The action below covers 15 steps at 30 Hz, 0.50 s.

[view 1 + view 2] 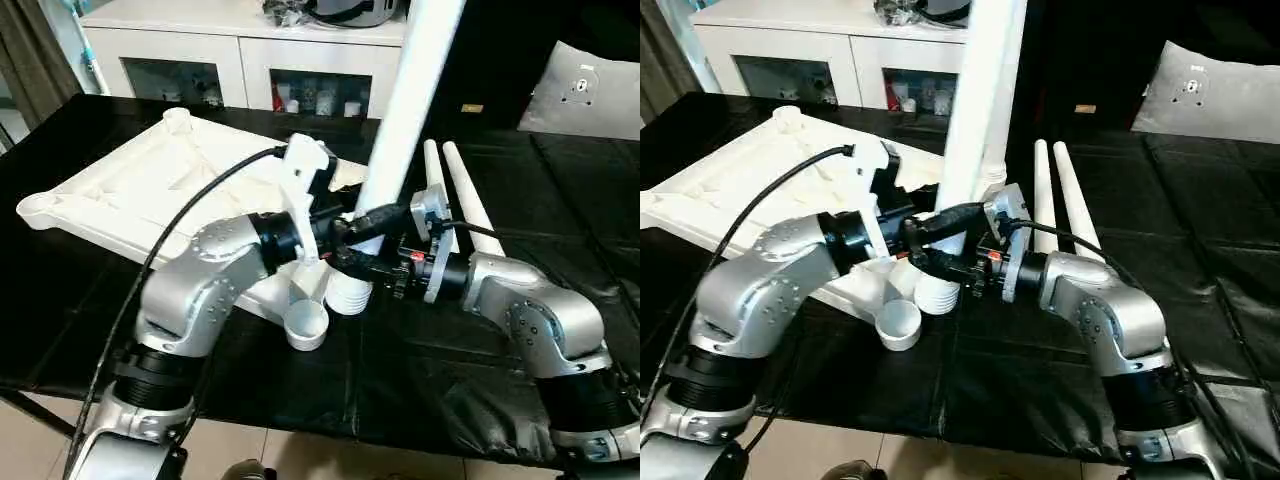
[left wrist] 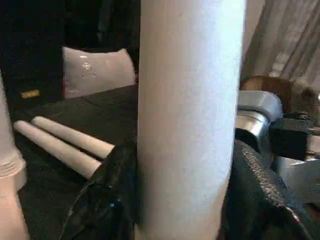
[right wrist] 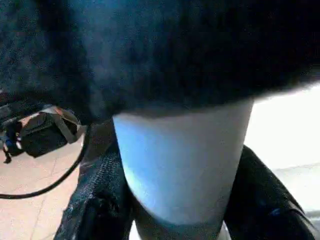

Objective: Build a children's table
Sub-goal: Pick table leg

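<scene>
Both claws gripped one upright leg (image 1: 400, 130), its top cut off at the frame's upper edge.
Left claw (image 1: 345, 228) and right claw (image 1: 362, 262) hid its base by the tabletop (image 1: 130, 190).

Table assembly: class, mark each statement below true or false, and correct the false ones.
1. Both grippers clamp the upright leg. True: left gripper and right gripper close on it from opposite sides.
2. The tabletop lies with its ribbed underside up. True.
3. Three spare legs lie on the black cover. False: two spare legs lie side by side.
4. The held leg lies flat. False: it stands nearly upright, leaning a little.
5. The nearest corner socket has a leg in it. False: it is empty; the held leg's ridged end sits beside it.
</scene>
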### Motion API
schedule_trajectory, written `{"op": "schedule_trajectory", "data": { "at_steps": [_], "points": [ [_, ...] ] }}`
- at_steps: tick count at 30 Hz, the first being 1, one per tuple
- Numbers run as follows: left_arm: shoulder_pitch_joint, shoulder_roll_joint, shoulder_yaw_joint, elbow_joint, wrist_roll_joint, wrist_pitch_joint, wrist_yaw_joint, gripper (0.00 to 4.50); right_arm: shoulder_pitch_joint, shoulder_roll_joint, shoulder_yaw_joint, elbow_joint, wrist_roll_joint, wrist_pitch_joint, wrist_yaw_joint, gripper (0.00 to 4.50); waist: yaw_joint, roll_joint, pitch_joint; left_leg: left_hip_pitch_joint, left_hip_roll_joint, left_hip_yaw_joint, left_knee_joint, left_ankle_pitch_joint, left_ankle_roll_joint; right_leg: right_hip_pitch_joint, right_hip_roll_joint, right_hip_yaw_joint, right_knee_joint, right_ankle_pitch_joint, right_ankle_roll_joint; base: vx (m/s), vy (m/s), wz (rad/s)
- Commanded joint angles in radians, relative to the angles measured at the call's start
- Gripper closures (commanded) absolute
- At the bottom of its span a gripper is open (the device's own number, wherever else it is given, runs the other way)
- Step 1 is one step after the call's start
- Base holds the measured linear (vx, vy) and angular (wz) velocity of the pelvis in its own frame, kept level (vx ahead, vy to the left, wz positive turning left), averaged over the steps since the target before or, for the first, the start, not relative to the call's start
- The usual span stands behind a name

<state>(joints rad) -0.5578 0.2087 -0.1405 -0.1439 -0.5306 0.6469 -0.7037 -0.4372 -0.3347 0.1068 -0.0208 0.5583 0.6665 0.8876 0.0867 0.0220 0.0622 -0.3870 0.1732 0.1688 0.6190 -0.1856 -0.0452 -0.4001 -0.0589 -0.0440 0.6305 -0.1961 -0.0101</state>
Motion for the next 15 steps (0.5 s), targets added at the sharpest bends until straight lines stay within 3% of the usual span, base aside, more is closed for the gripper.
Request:
{"op": "schedule_trajectory", "data": {
  "at_steps": [1,9,11,15],
  "points": [
    [0.0,0.014,-0.02,-0.09,-0.068,0.025,-0.081,1.82,0.002,-0.01,-0.028,0.024,-0.011,0.013,-0.034,2.57,-0.003,0.002,-0.069,0.016,0.047,-0.018,-0.078,-0.188,-0.01,0.047,-0.071,0.043,-0.085,-0.226,-0.186,0.0,0.0,0.0],
    [0.017,0.025,-0.037,-0.108,-0.071,0.035,-0.103,1.27,0.018,0.0,-0.016,0.015,-0.044,-0.033,-0.055,2.57,-0.003,0.006,-0.068,0.017,0.047,-0.018,-0.079,-0.205,-0.021,0.046,-0.072,0.045,-0.089,-0.25,-0.173,0.0,0.0,0.0],
    [0.04,0.009,0.004,-0.112,-0.157,0.047,-0.135,1.05,0.021,0.019,-0.028,0.008,-0.047,-0.05,-0.083,2.57,-0.004,0.004,-0.068,0.016,0.046,-0.017,-0.079,-0.202,-0.024,0.045,-0.072,0.045,-0.087,-0.245,-0.174,0.0,0.0,0.0],
    [0.058,-0.009,0.031,-0.128,-0.228,0.072,-0.161,0.72,0.02,0.011,-0.016,0.004,-0.047,-0.038,-0.073,2.57,-0.005,0.001,-0.068,0.016,0.045,-0.015,-0.079,-0.198,-0.016,0.046,-0.069,0.044,-0.085,-0.227,-0.186,0.0,0.0,0.0]
  ]
}}
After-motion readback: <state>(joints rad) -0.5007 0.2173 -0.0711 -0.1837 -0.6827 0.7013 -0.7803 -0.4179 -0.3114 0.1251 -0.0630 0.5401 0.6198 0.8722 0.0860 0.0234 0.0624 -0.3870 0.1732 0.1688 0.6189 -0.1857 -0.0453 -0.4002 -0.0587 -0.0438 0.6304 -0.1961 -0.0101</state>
